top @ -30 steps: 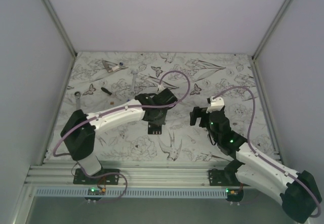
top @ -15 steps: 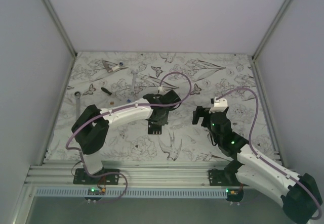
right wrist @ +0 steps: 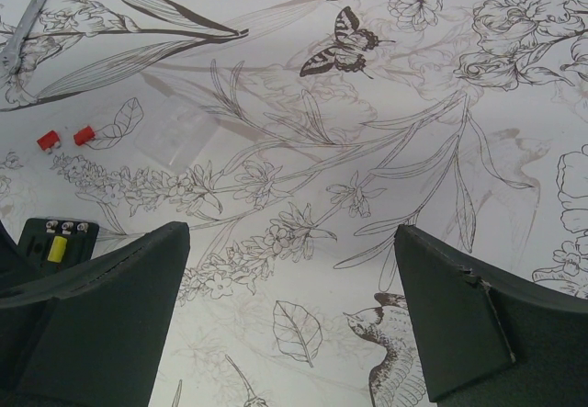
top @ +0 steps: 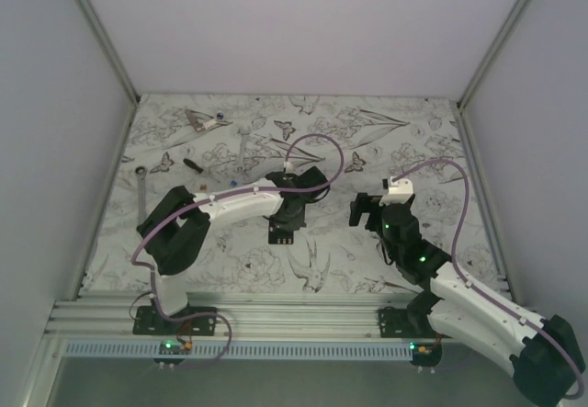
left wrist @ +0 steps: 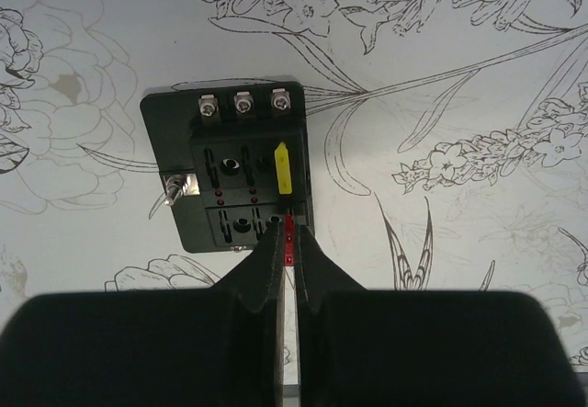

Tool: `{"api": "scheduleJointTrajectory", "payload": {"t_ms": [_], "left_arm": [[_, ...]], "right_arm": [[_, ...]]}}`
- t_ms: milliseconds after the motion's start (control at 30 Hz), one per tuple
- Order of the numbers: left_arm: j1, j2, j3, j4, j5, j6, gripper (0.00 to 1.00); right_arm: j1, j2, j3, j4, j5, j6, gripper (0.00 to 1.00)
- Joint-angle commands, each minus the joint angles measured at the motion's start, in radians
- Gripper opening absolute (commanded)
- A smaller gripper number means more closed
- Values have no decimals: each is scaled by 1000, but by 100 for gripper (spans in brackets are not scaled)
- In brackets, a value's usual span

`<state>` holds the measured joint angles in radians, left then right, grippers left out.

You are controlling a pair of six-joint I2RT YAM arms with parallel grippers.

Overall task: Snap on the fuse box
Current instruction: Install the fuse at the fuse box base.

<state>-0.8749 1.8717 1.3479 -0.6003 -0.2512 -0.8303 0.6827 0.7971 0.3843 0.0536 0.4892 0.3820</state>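
Left jaws tight on red fuse (left wrist: 289,234) at fuse box (left wrist: 170,145), yellow fuse (left wrist: 284,168) inside; right jaws agape.

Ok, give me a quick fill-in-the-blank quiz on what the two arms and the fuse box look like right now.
1. On the left gripper, the jaws are shut on a small fuse coloured ___.
2. The seated fuse in the fuse box is ___.
3. On the right gripper, the jaws stand ___, with nothing between them.
Missing words: red; yellow; open.
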Motion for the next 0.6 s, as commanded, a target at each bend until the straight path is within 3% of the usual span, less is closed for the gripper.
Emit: {"api": "scheduleJointTrajectory", "payload": {"t_ms": [0,567], "left_arm": [[7,17,19,-28,9,-32,0],[16,17,-2,-24,9,-86,0]], "right_arm": [[-6,-11,1,-3,25,20,100],[-6,-19,2,-5,20,24,100]]}}
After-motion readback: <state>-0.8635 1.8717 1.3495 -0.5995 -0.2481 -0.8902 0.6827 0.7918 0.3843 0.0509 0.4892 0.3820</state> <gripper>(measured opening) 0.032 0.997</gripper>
